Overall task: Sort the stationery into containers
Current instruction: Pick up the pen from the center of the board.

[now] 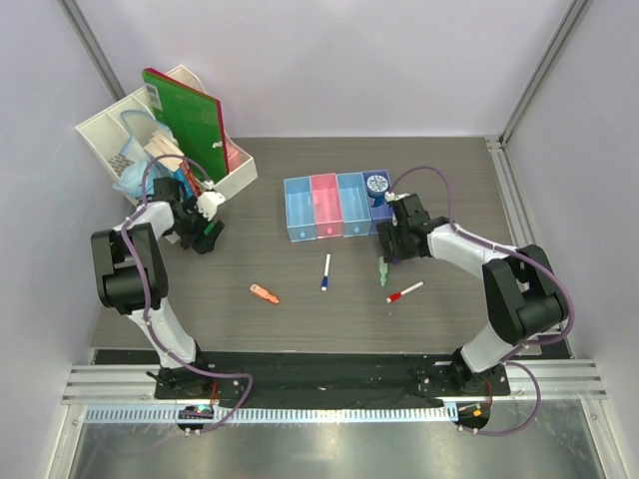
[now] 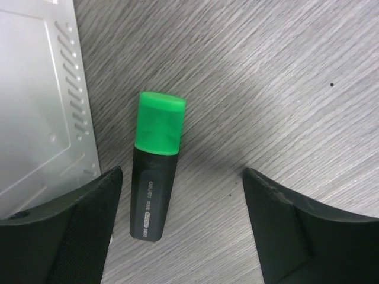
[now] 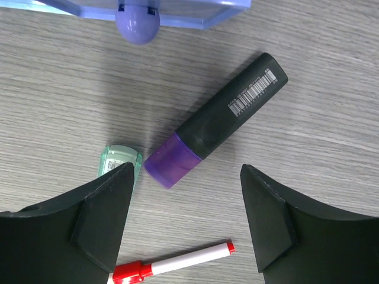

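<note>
Green marker [image 2: 155, 171] lies below wide left end effector [image 2: 180, 201], right end effector [image 3: 186, 195] also wide.

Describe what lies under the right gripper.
A purple-black marker lies below the open right gripper; a pale green item beside it is partly hidden by one finger.
</note>
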`<state>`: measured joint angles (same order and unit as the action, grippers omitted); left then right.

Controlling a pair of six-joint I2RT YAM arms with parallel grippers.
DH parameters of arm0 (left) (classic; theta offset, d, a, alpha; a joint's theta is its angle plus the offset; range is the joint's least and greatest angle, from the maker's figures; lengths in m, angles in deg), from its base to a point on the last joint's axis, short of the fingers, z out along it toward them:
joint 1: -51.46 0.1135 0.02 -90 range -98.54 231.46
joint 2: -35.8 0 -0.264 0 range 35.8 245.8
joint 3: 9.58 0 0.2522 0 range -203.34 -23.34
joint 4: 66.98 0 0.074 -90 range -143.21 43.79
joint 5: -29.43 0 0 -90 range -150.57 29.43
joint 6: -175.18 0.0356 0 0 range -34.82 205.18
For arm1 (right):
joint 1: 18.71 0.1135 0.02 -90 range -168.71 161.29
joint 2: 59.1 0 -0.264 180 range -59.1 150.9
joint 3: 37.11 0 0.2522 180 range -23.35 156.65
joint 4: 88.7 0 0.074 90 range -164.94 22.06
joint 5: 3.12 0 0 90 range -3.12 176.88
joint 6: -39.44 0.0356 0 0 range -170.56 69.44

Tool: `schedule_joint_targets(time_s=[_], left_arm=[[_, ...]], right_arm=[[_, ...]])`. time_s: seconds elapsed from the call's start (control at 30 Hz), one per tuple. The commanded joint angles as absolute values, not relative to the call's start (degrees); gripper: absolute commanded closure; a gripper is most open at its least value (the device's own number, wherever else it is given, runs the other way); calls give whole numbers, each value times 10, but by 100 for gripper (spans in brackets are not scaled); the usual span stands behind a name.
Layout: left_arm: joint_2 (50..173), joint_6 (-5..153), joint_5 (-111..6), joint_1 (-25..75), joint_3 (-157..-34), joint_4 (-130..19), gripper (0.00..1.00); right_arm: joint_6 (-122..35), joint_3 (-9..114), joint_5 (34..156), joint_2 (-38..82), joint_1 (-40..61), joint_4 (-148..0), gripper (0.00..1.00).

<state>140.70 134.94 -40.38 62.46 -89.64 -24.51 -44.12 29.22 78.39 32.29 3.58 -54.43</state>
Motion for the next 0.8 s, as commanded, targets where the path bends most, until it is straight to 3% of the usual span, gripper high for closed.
schedule_joint_targets(time_s=[0.0,0.17,0.43,0.77], left_arm=[[1436,1391,-399,632,-905,-196,27],[1445,1391,-406,633,-898,-189,61],[1406,1376,-383,631,-896,-145,100],[1263,1354,-245,620,-900,-64,100]], right_arm=[[-438,290,773,293,37,-559,22],[-437,287,771,283,37,-560,22],[-434,282,756,286,38,-566,23],[-409,280,722,289,37,-579,22]])
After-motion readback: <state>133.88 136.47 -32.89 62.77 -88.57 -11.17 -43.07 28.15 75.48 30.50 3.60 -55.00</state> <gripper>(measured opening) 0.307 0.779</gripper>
